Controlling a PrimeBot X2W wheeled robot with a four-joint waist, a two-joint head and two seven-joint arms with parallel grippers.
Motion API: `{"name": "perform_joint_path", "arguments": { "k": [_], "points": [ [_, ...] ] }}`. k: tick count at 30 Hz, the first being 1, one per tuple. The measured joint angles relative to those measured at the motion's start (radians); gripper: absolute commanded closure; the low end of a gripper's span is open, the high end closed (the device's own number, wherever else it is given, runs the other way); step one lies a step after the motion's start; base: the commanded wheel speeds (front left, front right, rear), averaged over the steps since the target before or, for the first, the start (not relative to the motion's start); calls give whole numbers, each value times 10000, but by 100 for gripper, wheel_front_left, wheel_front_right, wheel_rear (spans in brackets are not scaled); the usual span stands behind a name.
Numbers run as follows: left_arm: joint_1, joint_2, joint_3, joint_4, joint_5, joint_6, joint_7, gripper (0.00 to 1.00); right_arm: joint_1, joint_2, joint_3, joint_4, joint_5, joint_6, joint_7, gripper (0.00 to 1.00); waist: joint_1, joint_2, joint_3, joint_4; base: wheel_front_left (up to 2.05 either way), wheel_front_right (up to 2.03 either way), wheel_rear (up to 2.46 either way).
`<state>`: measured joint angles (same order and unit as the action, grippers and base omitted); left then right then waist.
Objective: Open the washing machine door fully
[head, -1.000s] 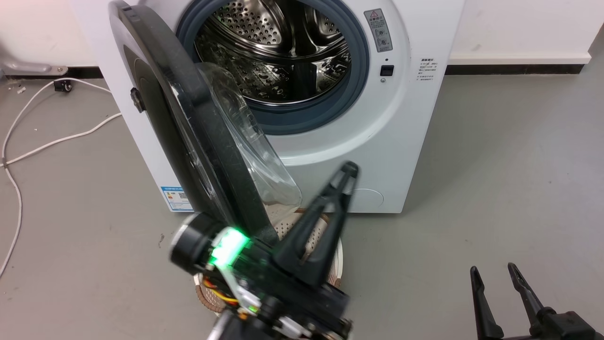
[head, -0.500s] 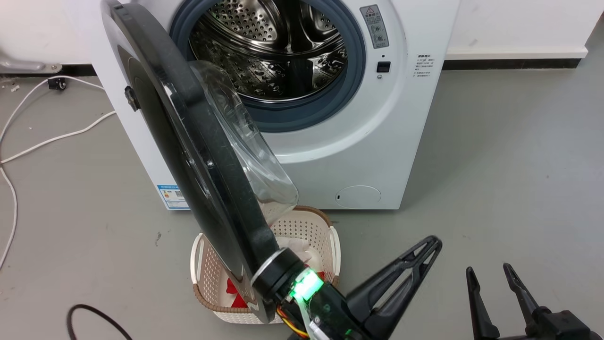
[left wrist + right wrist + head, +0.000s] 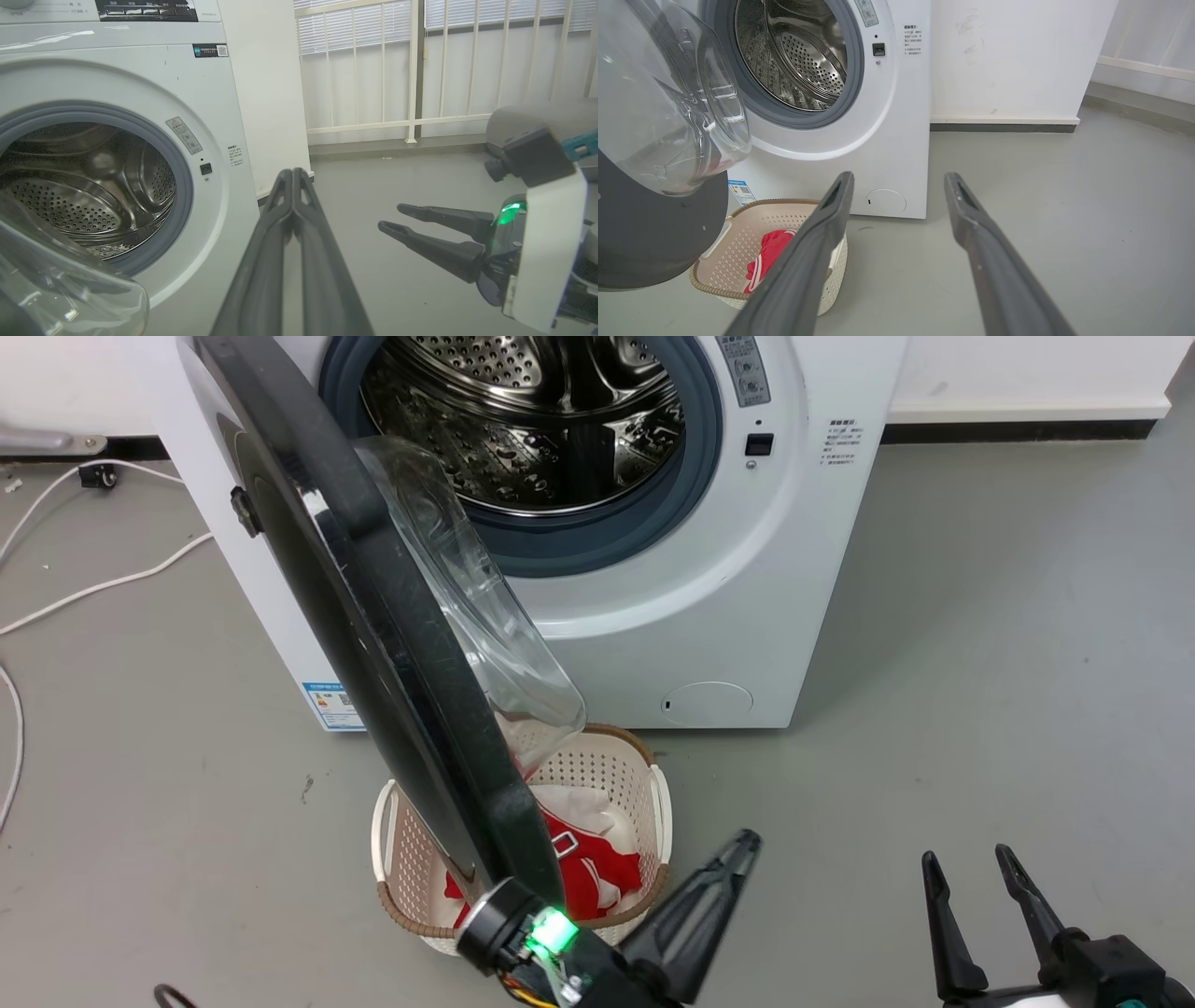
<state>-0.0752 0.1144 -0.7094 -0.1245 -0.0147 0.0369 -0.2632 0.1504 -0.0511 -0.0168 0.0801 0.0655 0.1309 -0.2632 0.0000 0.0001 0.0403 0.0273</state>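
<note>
Far left, at nine o'clock in the head view: a white cord point(image 3: 93, 588) on the floor, out of the way. Next, running from eleven down to six o'clock: the door point(image 3: 392, 644), swung out from the washing machine point(image 3: 747, 597) and seen nearly edge-on, glass bowl facing three o'clock, drum opening bare at twelve. Looks about half open, so probably more swing needed toward nine o'clock. Under its lower edge, a basket point(image 3: 658, 803) with red clothes point(image 3: 597, 873). Best done by pressing on the black rim of the inner face rather than the glass bowl, following the door's own arc and passing clear of the basket. Left hand point(image 3: 739, 849) at six o'clock: fingers pressed together, gripping nothing, pointing to one o'clock; door at ten o'clock of it, lower edge right by the wrist, contact unclear. Right hand point(image 3: 966, 857) at five o'clock: fingers spread, empty, well apart from the door.
</note>
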Motion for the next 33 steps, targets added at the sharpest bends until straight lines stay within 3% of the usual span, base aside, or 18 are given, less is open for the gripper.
{"name": "perform_joint_path", "arguments": {
  "k": [16,33],
  "points": [
    [193,35,2282,1012,-497,422,0,100,-183,-2,-96,337,161,0,0,0,1,0,236,80,0,0,0],
    [966,58,3254,802,-320,282,-86,100,-130,2,-65,533,257,2,0,0,-2,0,175,1676,0,0,0]
  ]
}}
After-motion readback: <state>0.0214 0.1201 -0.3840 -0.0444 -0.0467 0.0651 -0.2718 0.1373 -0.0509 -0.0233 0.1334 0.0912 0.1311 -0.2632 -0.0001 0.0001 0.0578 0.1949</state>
